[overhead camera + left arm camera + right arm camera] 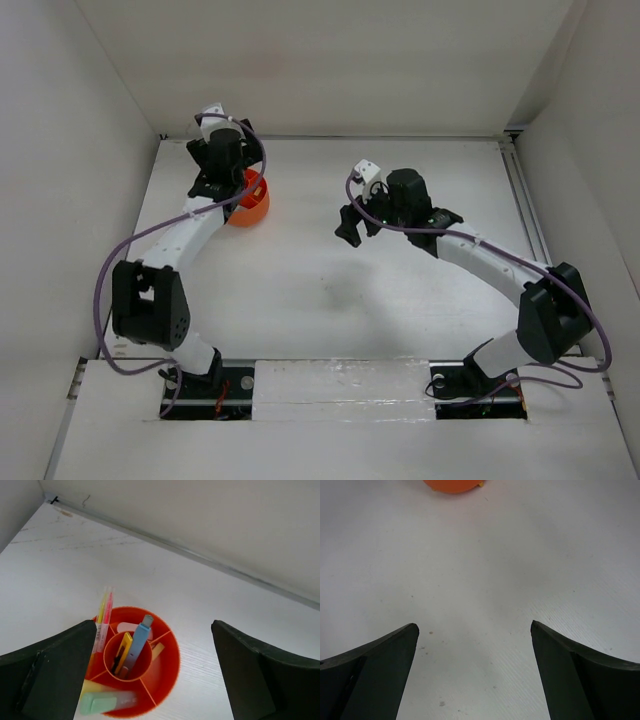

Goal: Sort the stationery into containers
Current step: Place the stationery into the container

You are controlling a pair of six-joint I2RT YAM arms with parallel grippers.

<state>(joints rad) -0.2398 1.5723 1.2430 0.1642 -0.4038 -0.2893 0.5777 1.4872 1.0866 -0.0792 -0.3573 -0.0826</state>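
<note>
White table (330, 290), one orange cup (169, 672), two centre utility knives (139, 644)

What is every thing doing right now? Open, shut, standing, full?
Cup: upright, holding stationery.
Blue utility knife: standing in the middle compartment.
Yellow-black utility knife: beside it, same compartment.
Pink pen: leaning in an outer compartment.
Green marker: in another outer compartment.
Left gripper: open, empty, above cup.
Right gripper: open, empty.
</note>
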